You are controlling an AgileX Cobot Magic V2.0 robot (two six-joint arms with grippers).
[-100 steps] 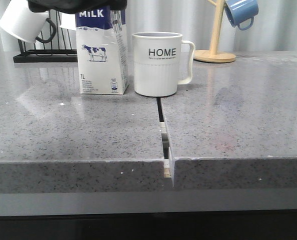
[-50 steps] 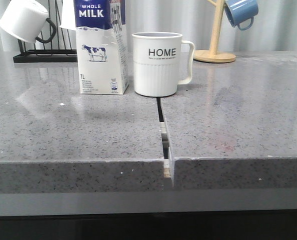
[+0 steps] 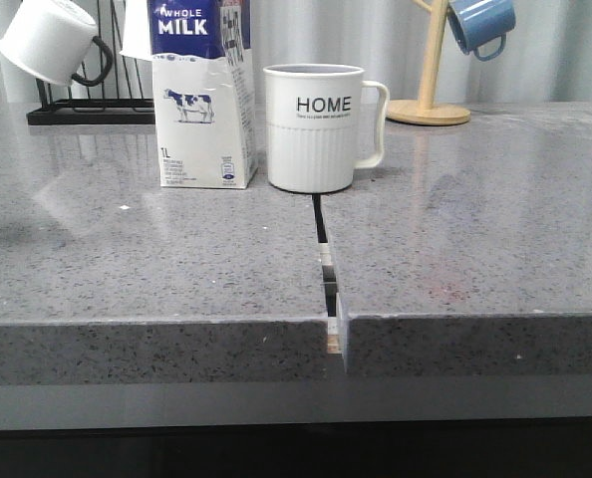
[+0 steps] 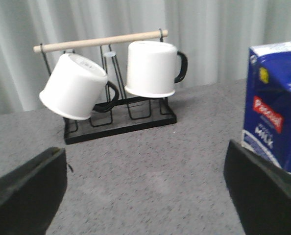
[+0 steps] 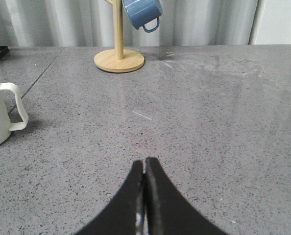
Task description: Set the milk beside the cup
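The milk (image 3: 202, 100), a white carton with a dark blue top and a cow picture, stands upright on the grey table, close to the left of the cup. The cup (image 3: 313, 129) is a white ribbed "HOME" mug with its handle pointing right. No gripper shows in the front view. In the left wrist view my left gripper (image 4: 143, 164) is open and empty over bare table, with the milk (image 4: 275, 127) just beyond its right finger. In the right wrist view my right gripper (image 5: 144, 162) is shut and empty, with the cup's handle (image 5: 11, 110) far off to one side.
A black wire rack (image 3: 77, 110) with smooth white mugs (image 4: 150, 68) stands behind the milk. A wooden mug tree (image 3: 431, 100) with a blue mug (image 3: 480, 25) stands at the back right. A narrow gap (image 3: 324, 249) splits the two table slabs in front of the cup.
The dark left gripper that was over the carton's top a second ago has moved away and left the front view. The milk stays standing beside the cup.
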